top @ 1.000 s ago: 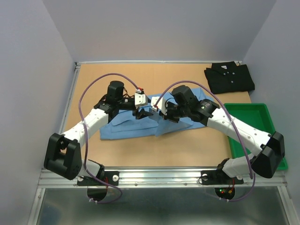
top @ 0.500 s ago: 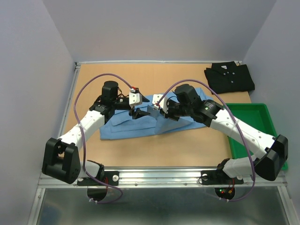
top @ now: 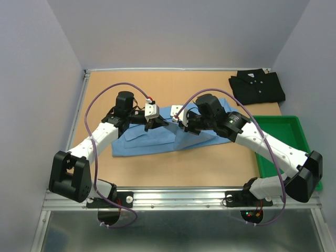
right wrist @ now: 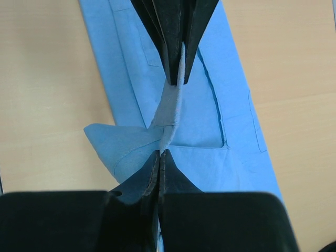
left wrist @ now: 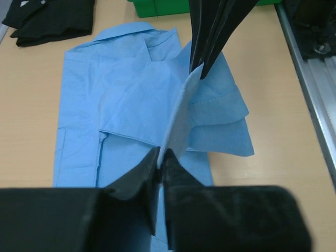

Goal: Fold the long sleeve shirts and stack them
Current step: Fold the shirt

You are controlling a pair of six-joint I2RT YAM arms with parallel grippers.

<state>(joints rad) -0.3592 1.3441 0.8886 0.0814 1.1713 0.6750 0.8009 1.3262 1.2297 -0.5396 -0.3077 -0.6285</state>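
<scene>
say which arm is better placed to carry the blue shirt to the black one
Right, probably: the right gripper and left gripper both pinch a raised fold of the light blue shirt, but the black shirt lies in the far right corner, on the right gripper's side.

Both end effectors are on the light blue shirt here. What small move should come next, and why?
Probably open the right end effector and let go, leaving the fold held by the left one. The left end effector and right end effector each pinch one ridge of the light blue shirt, raised between them.
</scene>
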